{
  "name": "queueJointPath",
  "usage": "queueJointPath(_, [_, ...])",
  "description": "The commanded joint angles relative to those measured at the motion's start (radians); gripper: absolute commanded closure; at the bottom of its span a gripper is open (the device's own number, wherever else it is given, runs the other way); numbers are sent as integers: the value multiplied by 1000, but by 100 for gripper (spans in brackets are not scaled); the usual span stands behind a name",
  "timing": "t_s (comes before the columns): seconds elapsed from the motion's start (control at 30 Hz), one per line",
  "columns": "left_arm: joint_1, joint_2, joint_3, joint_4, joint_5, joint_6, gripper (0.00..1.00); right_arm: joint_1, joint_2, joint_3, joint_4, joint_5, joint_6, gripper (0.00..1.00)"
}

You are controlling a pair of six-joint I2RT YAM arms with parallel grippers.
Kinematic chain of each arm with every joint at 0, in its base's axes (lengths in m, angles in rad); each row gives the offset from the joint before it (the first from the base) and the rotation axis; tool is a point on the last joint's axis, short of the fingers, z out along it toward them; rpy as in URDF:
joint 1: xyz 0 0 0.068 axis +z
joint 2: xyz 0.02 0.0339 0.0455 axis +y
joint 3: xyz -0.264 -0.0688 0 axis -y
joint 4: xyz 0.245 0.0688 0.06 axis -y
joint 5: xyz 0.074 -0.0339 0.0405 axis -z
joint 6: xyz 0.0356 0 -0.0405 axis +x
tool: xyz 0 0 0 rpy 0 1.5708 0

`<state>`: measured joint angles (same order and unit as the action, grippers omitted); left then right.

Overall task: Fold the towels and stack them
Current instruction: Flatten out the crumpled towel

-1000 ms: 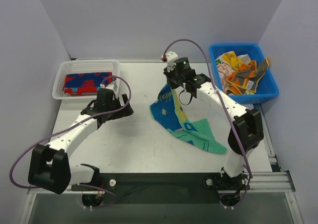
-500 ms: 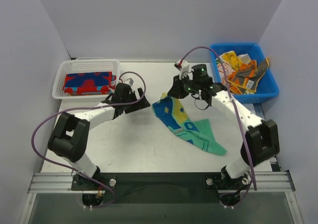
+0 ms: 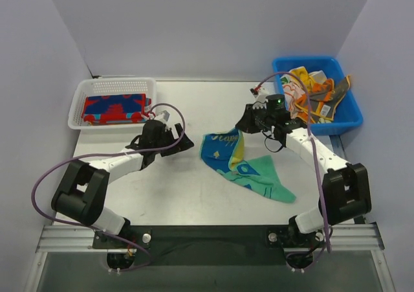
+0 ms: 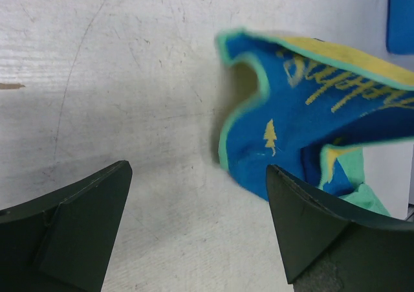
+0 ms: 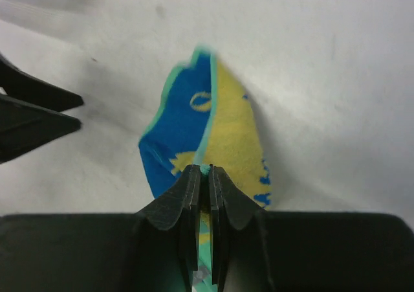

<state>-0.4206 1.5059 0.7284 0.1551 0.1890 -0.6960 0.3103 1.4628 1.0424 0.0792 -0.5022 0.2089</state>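
A teal towel [image 3: 249, 169] with blue and yellow prints lies crumpled at the table's middle. My right gripper [image 3: 249, 125] is shut on its far teal edge and holds that part lifted; in the right wrist view the pinched hem shows between the closed tips [image 5: 205, 170] and the cloth [image 5: 223, 127] hangs beyond. My left gripper [image 3: 187, 142] is open and empty, just left of the towel's blue corner [image 4: 278, 136]. Its fingers [image 4: 71, 221] straddle bare table. A folded red-and-blue towel [image 3: 115, 108] lies in the white mesh basket [image 3: 81, 91].
A blue plastic bin [image 3: 346, 114] at the back right holds several crumpled towels [image 3: 314, 94], orange, grey and yellow. The basket stands at the back left. The left gripper's dark fingers [image 5: 32, 111] show at the left edge of the right wrist view.
My right gripper has moved right and lower with the towel's edge in it, so the cloth spreads flatter. My left gripper has moved right, up to the towel's left corner.
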Motion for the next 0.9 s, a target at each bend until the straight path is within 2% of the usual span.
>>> queueJointPath(0.0, [-10, -9, -4, 84, 36, -3, 4, -17, 5, -59, -33, 68, 69, 100])
queueJointPath(0.27, [-30, 91, 75, 83, 43, 1, 4, -91, 54, -133, -19, 105, 138, 100])
queueJointPath(0.33, [-30, 123, 133, 77, 43, 0, 4, -96, 70, -136, -18, 106, 142, 100])
queueJointPath(0.43, [-33, 198, 253, 51, 38, 39, 11, -103, 85, -139, -9, 102, 153, 100])
queueJointPath(0.53, [-50, 287, 406, -17, 0, 171, 12, -109, 91, -130, -4, 84, 150, 100])
queueJointPath(0.57, [-53, 337, 443, -35, -3, 266, 12, -109, 93, -125, -4, 76, 146, 100])
queueJointPath(0.63, [-66, 411, 553, -92, 4, 364, 12, -109, 96, -117, -1, 68, 142, 100])
queueJointPath(0.67, [-67, 434, 583, -109, 7, 451, 12, -109, 94, -116, 1, 61, 142, 100])
queueJointPath(0.77, [-67, 511, 673, -149, 52, 585, 14, -109, 99, -107, 5, 38, 141, 100])
queueJointPath(0.87, [-66, 575, 747, -204, 87, 691, 23, -109, 100, -107, 14, 16, 136, 100])
